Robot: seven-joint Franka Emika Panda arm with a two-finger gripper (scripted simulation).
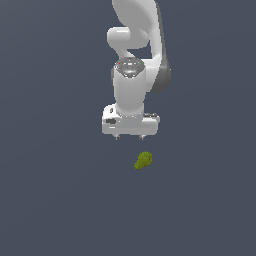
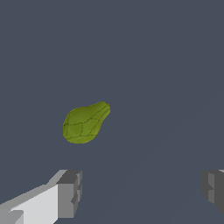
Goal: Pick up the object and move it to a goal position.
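Observation:
The object (image 1: 143,160) is a small olive-green pear-like blob lying on the dark grey surface, wider at one end. My white gripper (image 1: 129,137) hangs just above it and slightly toward the exterior view's left, apart from it. In the wrist view the object (image 2: 85,122) lies in front of the two grey fingertips (image 2: 70,192), nearer one of them than the other. The jaws stand wide apart with nothing between them.
The white arm (image 1: 135,45) rises behind the gripper to the top of the exterior view. Plain dark grey ground (image 1: 60,200) surrounds the object on all sides.

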